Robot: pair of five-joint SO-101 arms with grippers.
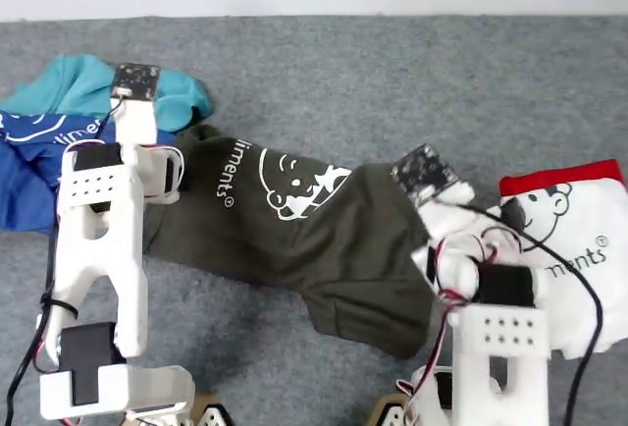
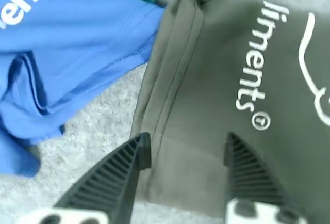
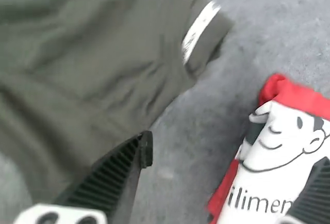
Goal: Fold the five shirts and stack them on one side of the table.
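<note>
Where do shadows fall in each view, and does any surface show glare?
High view: even light, no glare; a soft shadow lies on the grey table along the lower edge of the green shirt. Left wrist view: the green shirt darkens near the left fingers; no glare. Right wrist view: a faint shadow borders the green shirt; the white shirt looks bright without glare.

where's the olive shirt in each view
High view: olive shirt spread across the middle of the table.
Left wrist view: under the open left claw, beside the blue shirt.
Right wrist view: across bare table from the white shirt.
Shared landmark: its white lettering, in high and left wrist views.
</note>
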